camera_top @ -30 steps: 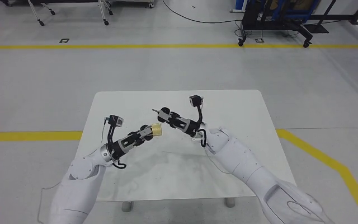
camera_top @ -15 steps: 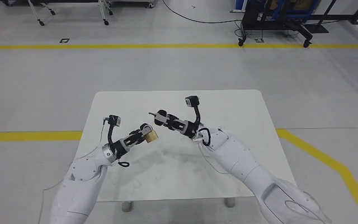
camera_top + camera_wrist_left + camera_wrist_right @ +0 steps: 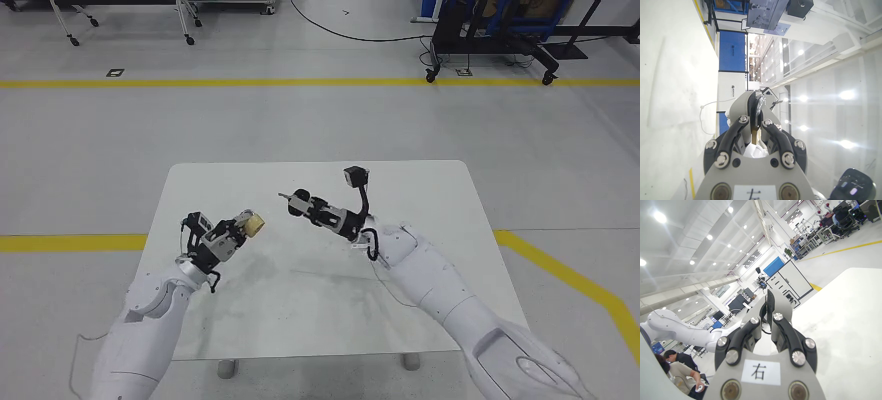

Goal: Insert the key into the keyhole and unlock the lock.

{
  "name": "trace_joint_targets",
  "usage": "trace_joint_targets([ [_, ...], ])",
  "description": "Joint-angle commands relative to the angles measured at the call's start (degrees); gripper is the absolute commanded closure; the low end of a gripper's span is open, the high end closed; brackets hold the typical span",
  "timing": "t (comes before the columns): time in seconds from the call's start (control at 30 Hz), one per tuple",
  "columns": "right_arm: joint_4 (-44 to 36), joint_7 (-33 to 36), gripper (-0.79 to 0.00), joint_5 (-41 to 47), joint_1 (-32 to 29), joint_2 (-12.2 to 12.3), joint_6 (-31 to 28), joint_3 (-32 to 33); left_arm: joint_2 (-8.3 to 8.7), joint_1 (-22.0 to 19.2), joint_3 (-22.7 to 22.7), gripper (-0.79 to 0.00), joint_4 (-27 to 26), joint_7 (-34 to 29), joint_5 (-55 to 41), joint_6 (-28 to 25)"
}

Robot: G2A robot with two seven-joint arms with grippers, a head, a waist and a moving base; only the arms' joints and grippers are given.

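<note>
In the top view, the left gripper [image 3: 238, 229] is clamped on the padlock [image 3: 253, 223] above the table [image 3: 440, 190]. The right gripper [image 3: 297, 205], just right of the padlock, pinches the key [image 3: 285, 196], whose shaft points leftward toward the padlock but stops short of it. Half a second ago the two nearly met; now there is a gap. In the left wrist view, the fingers [image 3: 742, 111] are closed on the padlock. In the right wrist view, the fingers [image 3: 780, 306] are almost together on something dark, likely the key's head.

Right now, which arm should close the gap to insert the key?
Right, probably: the right gripper holds the key, tip sticking out, a gap short of the lock. The left gripper grips the lock and can just hold it steady.
</note>
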Motion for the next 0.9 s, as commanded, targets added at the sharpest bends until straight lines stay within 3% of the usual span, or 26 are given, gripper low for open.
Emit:
trace_joint_targets([
  [0.0,-2.48,-1.95,0.0,-4.9,-1.22,0.6,2.15,1.31,-0.08,-0.54,0.26,0.0,0.37,0.62,-0.33,1.03],
  [0.13,-7.07,-3.01,0.0,-8.86,-4.06,1.52,6.47,3.04,-0.18,-0.96,0.76,0.0,0.31,1.21,0.17,0.93],
  [0.37,-7.07,-3.01,0.0,-8.86,-4.06,1.52,6.47,3.04,-0.18,-0.96,0.76,0.0,0.31,1.21,0.17,0.93],
  [0.43,-7.07,-3.01,0.0,-8.86,-4.06,1.52,6.47,3.04,-0.52,-0.36,0.87,0.0,0.02,2.72,-3.66,1.44],
  [0.67,-12.96,-3.79,0.0,-15.53,-6.35,2.03,13.4,3.83,-2.16,0.28,3.04,0.0,-1.65,13.22,-8.19,-6.7],
  [0.87,-18.0,-0.83,0.0,-18.15,-8.4,2.63,18.2,4.43,-2.75,-0.33,5.73,0.0,-2.17,17.74,1.15,-13.03],
])
